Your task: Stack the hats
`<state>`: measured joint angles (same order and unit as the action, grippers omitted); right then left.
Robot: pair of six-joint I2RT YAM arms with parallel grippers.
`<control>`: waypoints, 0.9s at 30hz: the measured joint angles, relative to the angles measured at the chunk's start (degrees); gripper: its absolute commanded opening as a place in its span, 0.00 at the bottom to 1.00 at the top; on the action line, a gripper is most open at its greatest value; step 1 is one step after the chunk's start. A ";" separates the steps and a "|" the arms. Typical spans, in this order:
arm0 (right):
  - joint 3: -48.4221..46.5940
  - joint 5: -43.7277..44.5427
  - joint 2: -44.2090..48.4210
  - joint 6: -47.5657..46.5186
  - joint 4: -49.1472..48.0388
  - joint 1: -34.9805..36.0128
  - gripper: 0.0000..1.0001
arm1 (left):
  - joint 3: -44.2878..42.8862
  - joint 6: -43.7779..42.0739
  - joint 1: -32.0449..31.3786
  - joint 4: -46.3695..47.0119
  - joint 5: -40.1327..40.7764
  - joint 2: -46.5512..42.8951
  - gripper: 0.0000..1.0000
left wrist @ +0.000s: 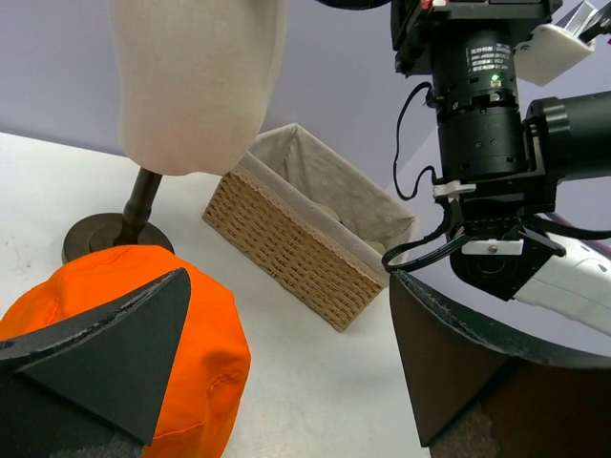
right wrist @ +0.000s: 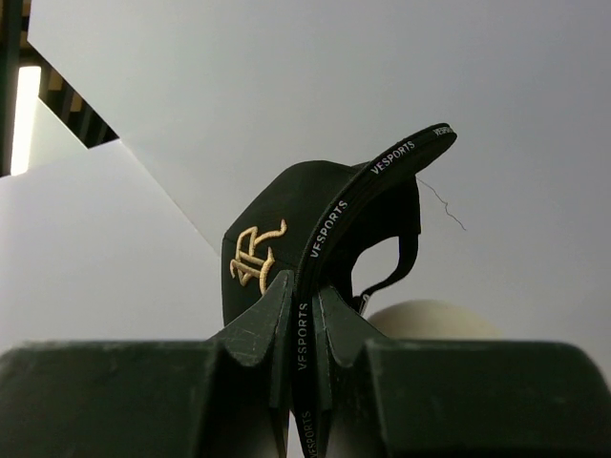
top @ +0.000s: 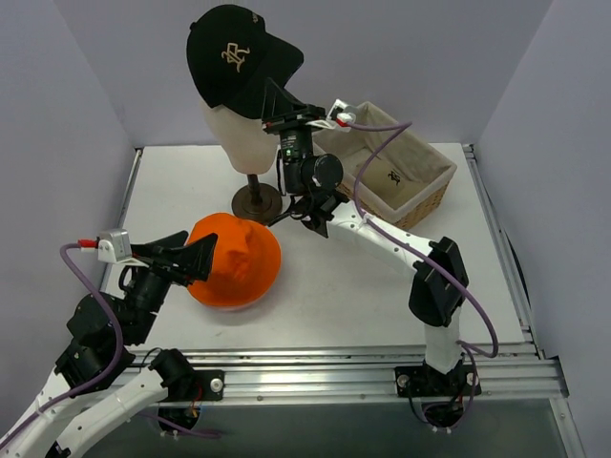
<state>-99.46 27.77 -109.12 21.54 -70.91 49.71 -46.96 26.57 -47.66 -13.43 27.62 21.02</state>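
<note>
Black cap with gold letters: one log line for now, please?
right gripper: shut on brim of black fabric cap | cap: atop cream mannequin head | left gripper: open near bright orange bucket hat

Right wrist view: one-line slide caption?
Right gripper pinching the brim of the black cap, gold emblem facing the camera, cream mannequin head beneath.

A: Bright orange all over that bucket hat (top: 239, 262), one solid colour!
B: And the cap (top: 234, 52) is black, with a gold emblem up front and white lettering along the brim's edge.
A: Cream mannequin head (top: 243, 134) on a dark stand (top: 256, 198).
B: The basket (top: 425, 205) shows a tan weave with pale lining. White tabletop (top: 382, 296), purple cables (top: 382, 128).
</note>
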 measured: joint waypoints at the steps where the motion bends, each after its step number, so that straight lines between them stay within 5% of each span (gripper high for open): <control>1: 0.00 0.20 -0.42 0.31 -0.02 0.17 0.00 | 0.00 0.00 0.00 -0.09 0.13 -0.20 0.94; 27: -5.57 -2.40 -6.08 10.08 -0.46 0.22 0.00 | 0.98 0.00 0.00 -0.07 1.33 -1.36 0.94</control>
<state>-105.03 25.36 -115.20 31.62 -71.37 49.93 -45.98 26.57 -47.66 -13.50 28.95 19.66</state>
